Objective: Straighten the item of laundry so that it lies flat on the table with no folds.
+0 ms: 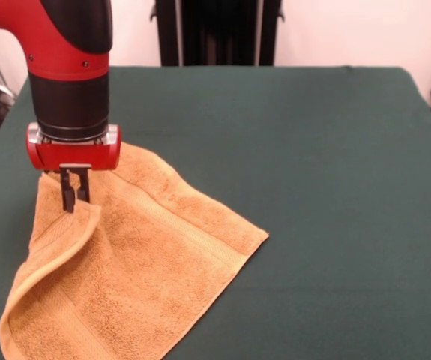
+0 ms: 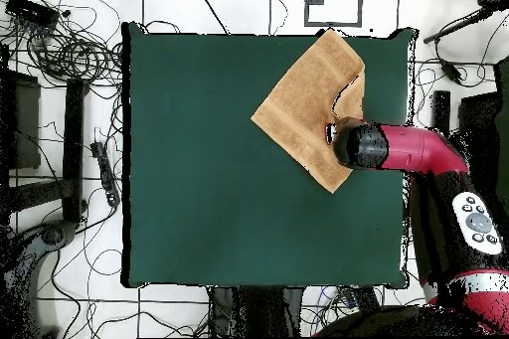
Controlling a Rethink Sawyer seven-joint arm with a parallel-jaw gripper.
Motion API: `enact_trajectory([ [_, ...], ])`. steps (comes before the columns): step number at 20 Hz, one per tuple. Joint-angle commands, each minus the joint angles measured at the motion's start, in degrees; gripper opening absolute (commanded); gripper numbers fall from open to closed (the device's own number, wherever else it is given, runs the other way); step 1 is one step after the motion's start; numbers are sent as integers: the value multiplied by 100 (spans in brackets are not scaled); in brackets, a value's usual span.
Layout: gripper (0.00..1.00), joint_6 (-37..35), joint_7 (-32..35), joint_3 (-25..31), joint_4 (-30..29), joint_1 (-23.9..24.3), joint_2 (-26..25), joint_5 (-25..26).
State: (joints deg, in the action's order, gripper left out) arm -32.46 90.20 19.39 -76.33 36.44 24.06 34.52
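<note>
Terry towel (image 1: 136,255) lies near one corner of the green tabletop (image 1: 312,150). In the overhead view it sits rotated like a diamond (image 2: 303,106), one corner up at the table's edge and another corner pointing toward table centre. Most of it is flat, but one corner is folded over onto the towel, making a curled flap (image 1: 61,251) with a rounded crease; the woven band runs diagonally across the flat part.

Gripper (image 1: 74,196) comes straight down at the top of that flap, fingers nearly together w/ only a thin gap, tips at or pinching the hem where the fold starts. Looks like it has the edge nipped, but can't be sure how much cloth is betw. the tips.

Step in hand, as I read it: unfold the flap. To do it well:
- Confirm grip is on the top layer only. If both layers are caught, the whole towel drags and the fold stays.
- Lift just enough to clear the lower layer, then carry the hem outward, away from towel centre and perpendicular to the crease, toward the nearer table edge.
- Keep it low and slow, so the rest of the towel stays put by friction.
- Little tabletop remains on that side, so the edge may end up hanging off. Maybe pull the towel inward first.
- Release only once the hem is laid down and taut.
</note>
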Motion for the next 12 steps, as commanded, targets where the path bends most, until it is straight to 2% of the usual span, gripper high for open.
enact_trajectory([
  [1,0,213,113,193,-420,-183,-431,29],
  [8,0,200,121,179,-426,-172,-426,32],
  [12,0,-50,51,191,-366,-202,-417,-37],
])
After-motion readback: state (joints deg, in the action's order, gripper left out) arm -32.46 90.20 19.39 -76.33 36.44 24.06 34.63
